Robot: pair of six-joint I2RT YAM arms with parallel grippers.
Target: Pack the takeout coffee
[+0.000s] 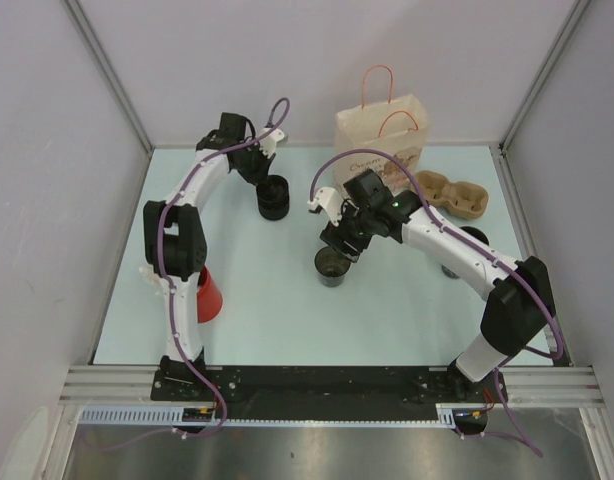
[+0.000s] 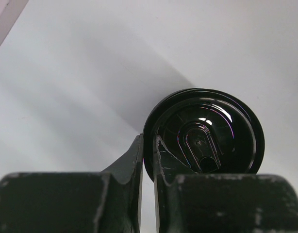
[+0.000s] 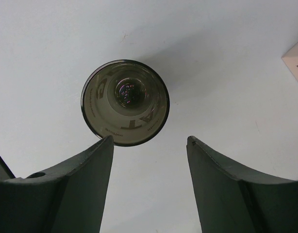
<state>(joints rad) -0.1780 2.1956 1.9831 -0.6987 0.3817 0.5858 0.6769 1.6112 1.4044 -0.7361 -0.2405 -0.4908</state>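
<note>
1. The open dark cup, with lettering visible inside, is stood mid-table below the right gripper, whose jaws are spread.
2. The glossy black lid, farther back, is pinched at its rim by the left gripper.

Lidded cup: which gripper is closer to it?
Left. The left gripper pinches the rim of the lidded cup, fingers nearly together. The right gripper is apart from it, open above the open cup nearer the arm bases.

lidded cup: black, upright, far left of centre on the worktop.
open cup: dark, upright, mid-worktop.
paper bag: cream, standing, far edge.
carrier: cardboard, just right of the bag.
</note>
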